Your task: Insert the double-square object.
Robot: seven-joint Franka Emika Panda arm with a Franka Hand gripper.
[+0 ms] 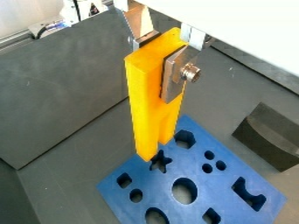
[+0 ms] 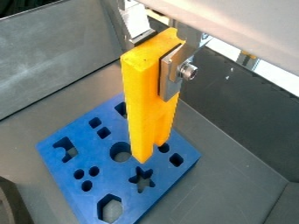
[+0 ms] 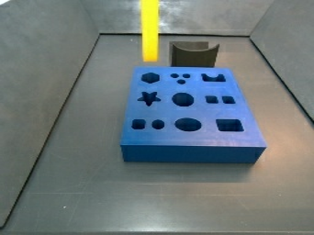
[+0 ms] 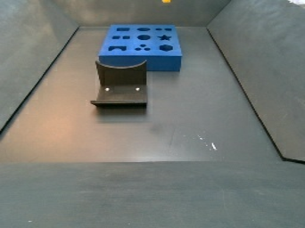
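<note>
Claw (image 1: 162,54) gripping double-square object (image 1: 152,96) above floor (image 3: 73,184)

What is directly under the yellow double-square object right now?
Held upright in the gripper, the double-square object hangs over the blue block. In both wrist views its lower end is near the star-shaped hole. Its bottom face and any holes behind it are hidden.

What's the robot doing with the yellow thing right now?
End effector shut on double-square object, held upright above blue block. Not inserted yet. Dark grey curved piece sits behind block, not blocking.
</note>
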